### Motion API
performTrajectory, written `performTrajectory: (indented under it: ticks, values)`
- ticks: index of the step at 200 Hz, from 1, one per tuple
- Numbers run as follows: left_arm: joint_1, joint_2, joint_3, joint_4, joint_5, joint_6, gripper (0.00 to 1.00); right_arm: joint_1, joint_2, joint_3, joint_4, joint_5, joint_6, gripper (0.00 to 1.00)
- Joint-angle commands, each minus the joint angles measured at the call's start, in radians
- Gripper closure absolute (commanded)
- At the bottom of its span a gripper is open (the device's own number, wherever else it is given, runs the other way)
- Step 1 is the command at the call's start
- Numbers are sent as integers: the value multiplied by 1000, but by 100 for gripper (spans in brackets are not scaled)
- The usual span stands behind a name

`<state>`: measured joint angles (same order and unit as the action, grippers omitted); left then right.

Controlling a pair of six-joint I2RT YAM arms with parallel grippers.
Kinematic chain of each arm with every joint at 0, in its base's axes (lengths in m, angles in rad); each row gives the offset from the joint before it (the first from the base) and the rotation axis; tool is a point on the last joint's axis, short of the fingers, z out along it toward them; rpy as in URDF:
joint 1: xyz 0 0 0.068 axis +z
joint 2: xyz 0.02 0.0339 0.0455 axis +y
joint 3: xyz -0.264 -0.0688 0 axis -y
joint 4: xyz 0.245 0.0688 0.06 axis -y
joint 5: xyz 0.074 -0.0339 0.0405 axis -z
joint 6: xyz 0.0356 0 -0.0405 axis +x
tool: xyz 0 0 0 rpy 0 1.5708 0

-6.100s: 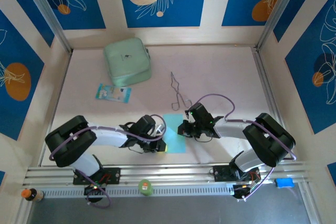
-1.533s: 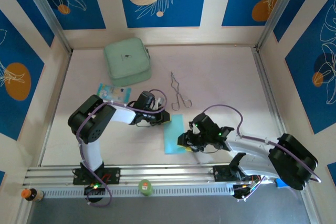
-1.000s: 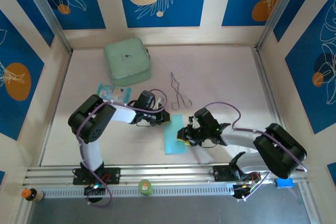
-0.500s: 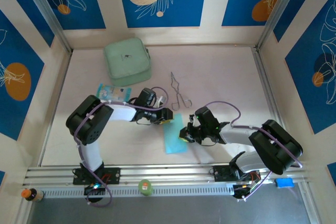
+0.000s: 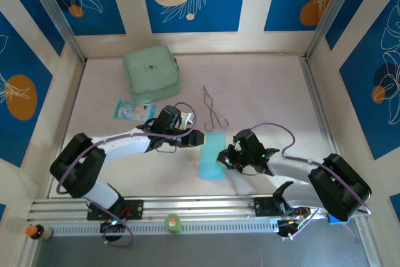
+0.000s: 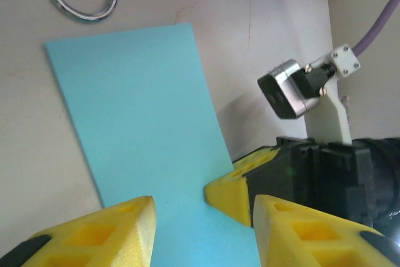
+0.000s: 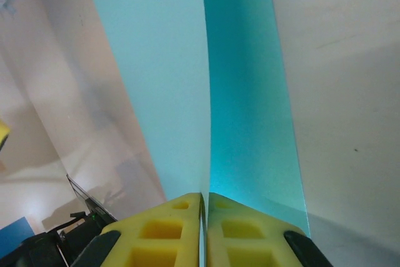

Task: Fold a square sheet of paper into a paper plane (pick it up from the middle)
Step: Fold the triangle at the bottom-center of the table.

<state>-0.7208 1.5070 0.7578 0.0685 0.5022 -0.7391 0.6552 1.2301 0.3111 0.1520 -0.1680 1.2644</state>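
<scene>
Now the right gripper (image 7: pixel 204 214), jaws pinched on the square sheet of paper (image 5: pixel 211 156), looks mid-fold. Next, the left gripper (image 6: pixel 203 220), jaws parted, should likely press the crease.

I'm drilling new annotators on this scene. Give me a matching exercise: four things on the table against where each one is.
Things:
1 mint-green case
2 metal tongs
3 cyan paper
4 printed packet

Places:
A pinched in the right gripper
B far-left part of the table
C just beyond the paper's far edge
D just nearer than the case

Pairs: 1-B, 2-C, 3-A, 4-D
</scene>
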Motion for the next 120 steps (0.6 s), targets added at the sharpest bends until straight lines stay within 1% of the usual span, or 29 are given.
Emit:
performTrajectory:
  ticks: [1,21,40,57,93,120]
  values:
    - [-39,-64,-41,-24,-85,63,57,3,-3,4,-25,-25,20,88]
    - [-85,-99,-61,-16,-132,104,58,-3,31,28,-9,-89,-28,81]
    - [-141,-112,-61,-26,-169,166,59,-13,58,42,-6,-118,-72,78]
    - [-190,-127,-69,-21,-213,204,59,-29,65,48,-20,-129,-102,77]
    - [-243,-179,-131,32,-274,230,59,-80,69,45,-30,-173,-179,77]
    - [-314,-222,-177,75,-346,307,60,-118,82,51,-17,-216,-218,78]
